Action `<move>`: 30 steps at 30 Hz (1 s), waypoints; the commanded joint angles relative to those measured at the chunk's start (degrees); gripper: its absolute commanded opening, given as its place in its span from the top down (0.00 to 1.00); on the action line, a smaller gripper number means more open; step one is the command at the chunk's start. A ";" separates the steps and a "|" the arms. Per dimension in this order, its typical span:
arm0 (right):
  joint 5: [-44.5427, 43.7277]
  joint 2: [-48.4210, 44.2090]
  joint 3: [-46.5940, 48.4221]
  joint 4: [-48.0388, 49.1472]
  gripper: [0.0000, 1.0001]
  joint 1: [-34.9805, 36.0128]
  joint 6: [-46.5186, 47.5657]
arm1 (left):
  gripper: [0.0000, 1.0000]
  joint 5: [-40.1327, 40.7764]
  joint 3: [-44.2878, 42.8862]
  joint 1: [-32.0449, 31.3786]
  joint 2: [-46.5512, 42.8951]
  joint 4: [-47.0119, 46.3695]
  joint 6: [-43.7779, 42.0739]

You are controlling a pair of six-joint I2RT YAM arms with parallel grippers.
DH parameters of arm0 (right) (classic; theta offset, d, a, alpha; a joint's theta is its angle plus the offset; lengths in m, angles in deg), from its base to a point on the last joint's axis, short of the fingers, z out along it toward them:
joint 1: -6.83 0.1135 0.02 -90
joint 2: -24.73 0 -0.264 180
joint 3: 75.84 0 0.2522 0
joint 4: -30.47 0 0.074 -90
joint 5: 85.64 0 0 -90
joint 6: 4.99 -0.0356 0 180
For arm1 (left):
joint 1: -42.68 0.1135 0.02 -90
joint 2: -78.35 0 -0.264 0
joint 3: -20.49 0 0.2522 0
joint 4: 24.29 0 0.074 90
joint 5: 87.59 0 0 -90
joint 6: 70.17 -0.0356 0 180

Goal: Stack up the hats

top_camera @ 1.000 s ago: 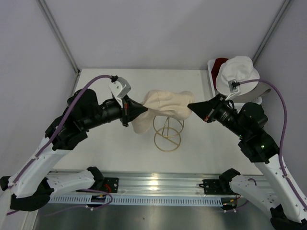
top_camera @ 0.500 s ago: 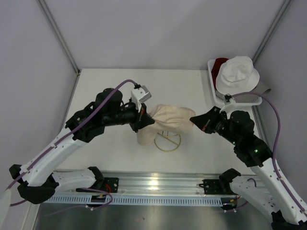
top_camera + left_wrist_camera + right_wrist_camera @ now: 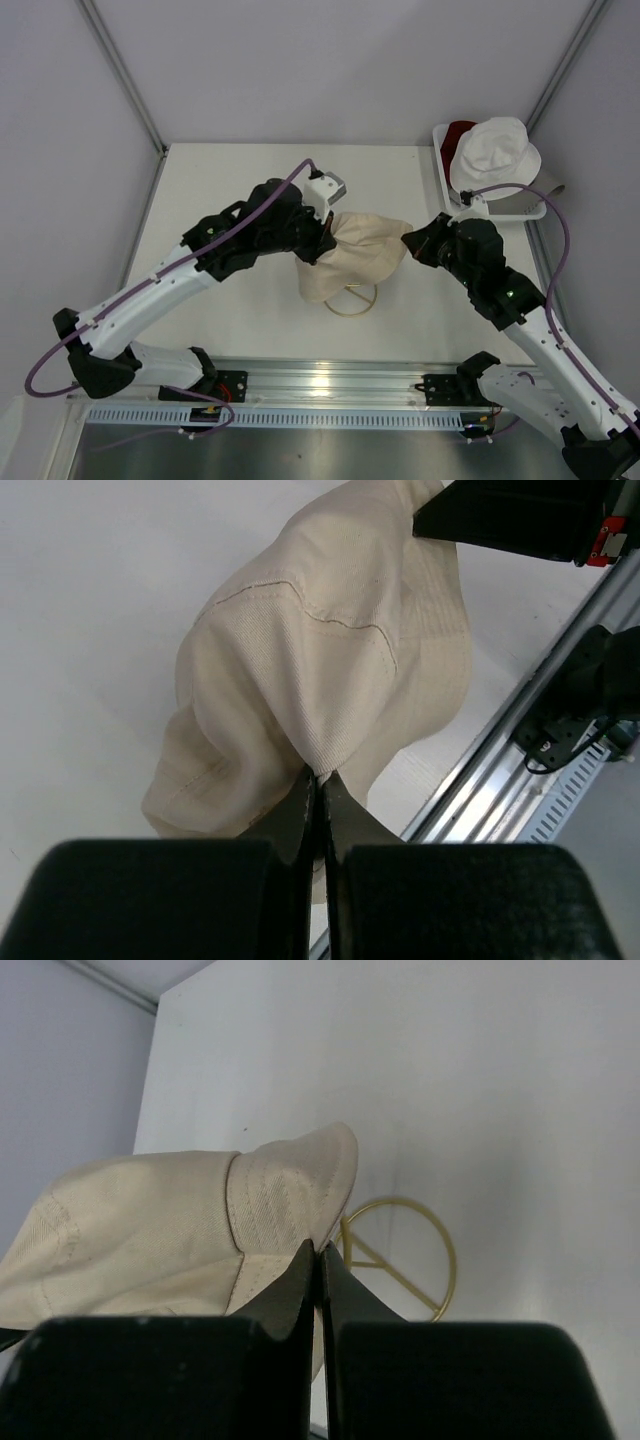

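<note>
Both grippers hold the beige hat (image 3: 355, 262) (image 3: 320, 660) (image 3: 170, 1230) stretched over the gold wire stand (image 3: 352, 297) (image 3: 410, 1260) in the middle of the table. My left gripper (image 3: 326, 232) (image 3: 318, 778) is shut on the hat's left brim. On the right brim my right gripper (image 3: 408, 240) (image 3: 320, 1250) is also shut. The hat hangs down over the stand's top, and only the ring base shows. A white hat (image 3: 495, 152) lies at the back right, partly over a dark red hat (image 3: 456, 133).
A white basket (image 3: 520, 208) at the back right corner holds the white and dark red hats. An aluminium rail (image 3: 330, 385) runs along the near edge of the table. Grey walls enclose the table on three sides.
Both arms have moved toward the near side and down with the beige hat. The hat has come down over the stand, hiding its upper wire.
</note>
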 commanded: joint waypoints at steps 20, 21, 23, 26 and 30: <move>-4.11 -0.38 -16.57 5.04 1.00 -4.90 3.31 | 0.15 26.58 -0.69 -8.61 -3.35 -3.31 13.05; -2.45 -0.20 -17.09 5.39 1.00 -5.25 3.40 | 0.11 28.51 1.85 -8.53 -4.76 -4.37 17.94; -0.25 -0.20 -18.50 7.76 1.00 -5.60 4.62 | 0.06 34.32 6.17 -8.09 -8.98 -5.96 25.07; 6.60 -0.64 -21.22 13.90 1.00 -5.52 6.91 | 0.08 33.74 16.70 -5.37 -15.29 -9.63 42.04; 10.57 -0.91 -23.25 18.40 1.00 -5.52 6.48 | 0.12 30.64 31.99 -2.73 -21.29 -20.71 55.48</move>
